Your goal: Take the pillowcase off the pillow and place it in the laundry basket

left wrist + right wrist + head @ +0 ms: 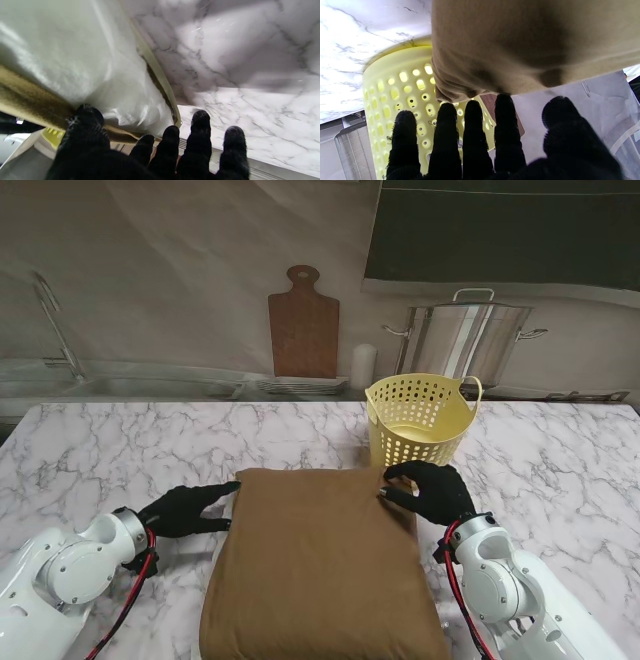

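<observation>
I see the brown pillowcase, flat and still covering its white pillow, between my hands, with the yellow perforated laundry basket upright just beyond my right hand.

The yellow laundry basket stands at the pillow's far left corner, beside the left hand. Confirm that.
Not quite. The stand view shows the yellow laundry basket at the pillow's far right corner, beside the right hand. The left hand is at the opposite corner.

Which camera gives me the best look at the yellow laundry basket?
The stand view: the laundry basket shows whole there, upright beyond the pillow's far right corner, rim and handles visible. The right wrist view shows only part of its perforated wall, behind the fingers. The left wrist view shows a small yellow sliver.
</observation>
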`<state>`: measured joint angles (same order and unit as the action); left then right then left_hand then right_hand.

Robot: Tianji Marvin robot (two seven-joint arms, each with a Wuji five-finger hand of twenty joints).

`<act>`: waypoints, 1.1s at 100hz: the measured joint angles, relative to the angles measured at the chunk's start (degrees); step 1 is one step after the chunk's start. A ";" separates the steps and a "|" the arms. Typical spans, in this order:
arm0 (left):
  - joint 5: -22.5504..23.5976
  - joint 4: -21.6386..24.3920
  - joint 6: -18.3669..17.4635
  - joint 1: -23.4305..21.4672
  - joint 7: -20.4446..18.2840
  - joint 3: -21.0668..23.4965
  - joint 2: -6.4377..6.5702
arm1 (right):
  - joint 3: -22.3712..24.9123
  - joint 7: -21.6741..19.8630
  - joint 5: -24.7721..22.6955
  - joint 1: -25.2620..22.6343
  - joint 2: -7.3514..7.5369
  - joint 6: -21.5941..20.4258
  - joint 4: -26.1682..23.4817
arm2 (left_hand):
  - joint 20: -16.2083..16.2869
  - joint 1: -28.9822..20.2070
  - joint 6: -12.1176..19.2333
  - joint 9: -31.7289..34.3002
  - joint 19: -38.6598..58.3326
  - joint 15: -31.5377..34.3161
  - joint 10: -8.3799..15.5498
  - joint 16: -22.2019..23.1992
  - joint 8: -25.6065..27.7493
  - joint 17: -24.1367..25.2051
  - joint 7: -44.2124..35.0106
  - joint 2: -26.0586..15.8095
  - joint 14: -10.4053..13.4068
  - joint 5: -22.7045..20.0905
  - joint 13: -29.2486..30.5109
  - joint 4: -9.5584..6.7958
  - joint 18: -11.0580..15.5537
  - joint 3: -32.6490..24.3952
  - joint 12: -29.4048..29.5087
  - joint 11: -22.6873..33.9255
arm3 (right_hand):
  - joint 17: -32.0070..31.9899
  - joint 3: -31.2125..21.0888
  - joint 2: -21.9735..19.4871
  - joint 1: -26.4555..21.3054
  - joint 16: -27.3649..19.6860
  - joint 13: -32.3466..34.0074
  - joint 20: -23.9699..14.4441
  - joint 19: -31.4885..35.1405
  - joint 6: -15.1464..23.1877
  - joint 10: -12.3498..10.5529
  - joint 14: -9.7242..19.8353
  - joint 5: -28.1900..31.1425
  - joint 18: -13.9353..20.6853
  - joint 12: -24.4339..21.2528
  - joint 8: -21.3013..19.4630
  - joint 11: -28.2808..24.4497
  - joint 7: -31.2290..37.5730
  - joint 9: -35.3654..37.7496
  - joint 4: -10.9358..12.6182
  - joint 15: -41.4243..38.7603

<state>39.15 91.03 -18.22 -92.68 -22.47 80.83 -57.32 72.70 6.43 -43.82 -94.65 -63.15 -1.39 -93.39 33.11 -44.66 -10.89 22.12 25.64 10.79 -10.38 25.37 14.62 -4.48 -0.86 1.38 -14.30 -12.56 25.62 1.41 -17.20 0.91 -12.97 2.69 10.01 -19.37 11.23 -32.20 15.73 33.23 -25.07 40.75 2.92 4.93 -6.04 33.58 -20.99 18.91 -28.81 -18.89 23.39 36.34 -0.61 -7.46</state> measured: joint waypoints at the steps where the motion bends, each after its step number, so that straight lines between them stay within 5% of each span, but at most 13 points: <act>1: -0.34 0.06 0.07 -0.04 0.06 0.01 -0.03 | 0.00 0.00 0.00 0.00 0.00 0.00 0.00 | 0.01 0.00 0.00 0.00 0.00 0.00 0.00 0.00 0.00 0.00 0.00 -0.05 0.00 0.00 0.00 0.00 0.00 0.00 -0.01 0.00 | 0.00 0.00 0.00 0.00 0.00 0.00 0.00 0.00 0.00 0.00 0.00 0.00 0.00 0.00 0.00 0.00 0.00 0.00 0.00 0.00; 21: -0.60 2.13 -0.80 -1.81 2.99 1.86 -0.92 | -0.04 0.00 0.05 0.04 0.00 -0.01 0.00 | 0.34 0.00 -0.01 0.00 0.00 0.01 -0.07 0.00 0.00 0.00 0.00 -2.33 -0.02 0.00 -0.04 0.00 0.00 0.29 -0.16 0.00 | 0.00 0.00 0.00 0.00 0.00 0.00 0.00 0.00 0.00 0.00 0.00 0.00 0.00 0.00 0.00 0.00 0.00 0.00 0.00 0.00; 63: -0.29 3.09 -2.08 -2.15 1.49 2.45 -0.93 | -0.21 -0.23 0.07 0.11 0.02 0.01 -0.03 | 0.58 -1.74 0.41 1.44 0.00 0.43 -0.11 0.00 0.00 -0.01 -0.29 -2.30 -0.04 -0.81 0.63 0.00 0.00 0.35 -0.29 0.03 | -0.01 0.00 0.00 0.00 0.00 0.00 0.00 0.00 0.00 -0.01 0.00 -0.47 0.01 0.00 0.00 0.00 0.00 0.00 0.00 0.00; 76: 4.62 3.55 -4.15 -3.54 3.24 5.65 -1.21 | -0.20 -0.14 0.07 0.11 0.01 0.01 -0.04 | 0.58 -4.51 0.79 1.45 0.00 0.43 -0.34 0.00 0.28 -0.01 -2.35 2.33 -0.04 -5.99 0.51 0.00 0.00 0.41 -0.29 -0.02 | -0.01 0.00 0.00 0.00 0.00 0.00 0.00 0.00 0.00 -0.01 0.00 -0.47 0.01 0.00 0.00 0.00 0.00 0.00 0.00 0.00; 91: 5.69 2.95 -4.29 -3.64 3.83 5.86 -0.81 | -0.20 -0.08 0.04 0.10 0.01 0.01 -0.05 | 0.58 -8.81 1.34 1.28 0.00 0.43 -0.35 0.00 0.77 -0.02 -2.72 7.42 -0.04 -5.99 0.51 -0.01 0.00 0.39 -0.29 -0.07 | -0.01 0.00 0.00 0.00 0.00 0.00 0.00 0.00 0.00 -0.01 0.00 -0.47 0.01 0.00 0.00 0.00 0.00 0.00 0.00 0.00; 110: 9.79 1.92 -1.82 -2.39 2.84 3.93 -0.23 | -0.38 -0.21 0.04 0.18 0.02 0.03 -0.04 | 0.58 -12.48 4.27 1.38 0.00 0.43 -0.36 0.00 0.79 -0.74 -2.82 7.90 -0.04 -8.21 0.66 -0.02 0.00 0.14 -0.29 -0.07 | -0.01 0.00 0.00 0.00 0.00 0.00 0.00 0.00 0.00 -0.01 0.00 -0.47 0.01 0.00 0.00 0.00 0.00 0.00 0.00 0.00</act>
<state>48.93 92.95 -20.03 -95.07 -19.62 84.75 -57.55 72.32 6.22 -43.78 -94.48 -63.14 -1.36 -93.44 33.69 -57.15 -6.61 23.49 25.64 11.22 -10.74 25.37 15.40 -5.22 -3.68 9.27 -14.34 -20.78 26.28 1.39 -17.20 1.06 -13.26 2.62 10.00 -19.37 11.23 -32.20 15.73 33.23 -25.07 40.75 2.92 4.92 -6.04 33.10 -20.98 18.92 -28.81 -18.89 23.39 36.34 -0.61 -7.46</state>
